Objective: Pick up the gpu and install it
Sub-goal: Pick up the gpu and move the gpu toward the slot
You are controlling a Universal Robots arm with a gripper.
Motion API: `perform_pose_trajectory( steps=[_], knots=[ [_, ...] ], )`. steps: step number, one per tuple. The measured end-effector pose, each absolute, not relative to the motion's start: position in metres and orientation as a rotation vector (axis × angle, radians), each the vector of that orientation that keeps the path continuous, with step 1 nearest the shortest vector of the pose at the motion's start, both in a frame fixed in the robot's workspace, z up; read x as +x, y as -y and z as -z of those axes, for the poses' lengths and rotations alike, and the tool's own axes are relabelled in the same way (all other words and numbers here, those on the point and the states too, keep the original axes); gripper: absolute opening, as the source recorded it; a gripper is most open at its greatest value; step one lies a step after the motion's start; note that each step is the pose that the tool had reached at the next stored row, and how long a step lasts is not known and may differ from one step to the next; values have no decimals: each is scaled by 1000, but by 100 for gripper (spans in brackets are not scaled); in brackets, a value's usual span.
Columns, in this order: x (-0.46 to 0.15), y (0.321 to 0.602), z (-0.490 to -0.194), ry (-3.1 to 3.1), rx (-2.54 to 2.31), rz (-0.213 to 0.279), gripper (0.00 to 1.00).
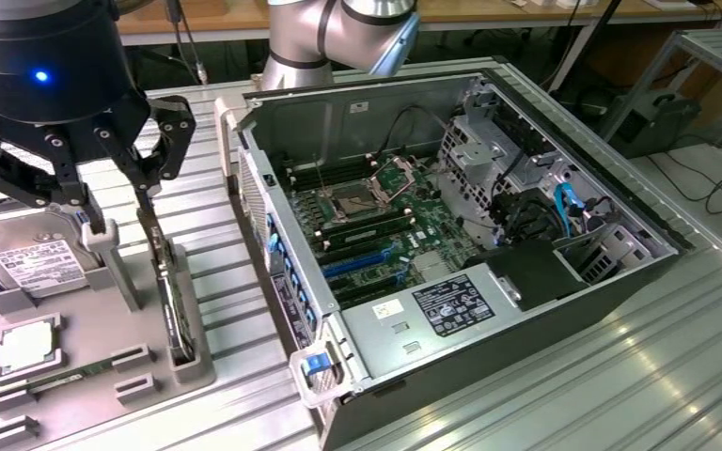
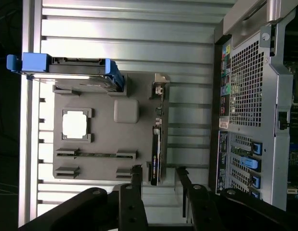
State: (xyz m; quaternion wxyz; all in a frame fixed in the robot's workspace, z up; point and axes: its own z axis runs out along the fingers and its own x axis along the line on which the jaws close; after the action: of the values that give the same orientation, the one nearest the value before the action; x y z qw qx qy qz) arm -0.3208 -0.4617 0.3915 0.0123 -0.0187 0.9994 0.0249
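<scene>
End effector (image 1: pixel 117 209) over the grey fixture tray (image 1: pixel 91 331) at the exterior view's left, black fingers (image 1: pixel 148 183) spread wide and pointing down. It's released, nothing between them held. The gpu (image 1: pixel 173 310) stands on its long edge in a narrow slot along the tray's side nearest the computer case (image 1: pixel 462 235), dark board upright. From the wrist view the end effector (image 2: pixel 158 172) straddles the near end of the gpu (image 2: pixel 156 149): one fingertip (image 2: pixel 136 169) on either side of the card, a sliver of gap showing on both flanks, so no contact that I can see. At the card's far end, a pale metal bracket (image 2: pixel 159 85). Elsewhere on the tray (image 2: pixel 105 96), the hard drive (image 2: pixel 67 67) in its blue carrier sits at the far end, the square processor (image 2: pixel 75 124) lies flat in its pocket, and the thin memory stick (image 2: pixel 96 155) rests in clips perpendicular to the gpu, well apart from it. In the exterior view the hard drive (image 1: pixel 23 263) lies beneath the end effector's body, with the processor (image 1: pixel 29 346) beside it. The case lies on its side on the ribbed metal counter (image 1: pixel 662 376), side panel off, motherboard (image 1: pixel 386 225) exposed with its blue expansion slots (image 1: pixel 358 261) facing up. In the wrist view the case's perforated rear panel (image 2: pixel 247 86) sits just beside the tray, across a strip of bare counter (image 2: pixel 129 43).
</scene>
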Motion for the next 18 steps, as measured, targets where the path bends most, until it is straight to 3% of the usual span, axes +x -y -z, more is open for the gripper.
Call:
perform_pose_trajectory(
  steps=[2, 5, 6, 8, 18],
  knots=[
    [-321, 462, -392, -3115, -58, -78, 54],
    [-321, 461, -390, -3115, -58, -76, 60],
    [-321, 460, -387, -3115, -58, -66, 66],
    [-321, 457, -384, -3116, -59, -21, 66],
    [-321, 452, -366, -3117, -33, -18, 66]
  ],
)
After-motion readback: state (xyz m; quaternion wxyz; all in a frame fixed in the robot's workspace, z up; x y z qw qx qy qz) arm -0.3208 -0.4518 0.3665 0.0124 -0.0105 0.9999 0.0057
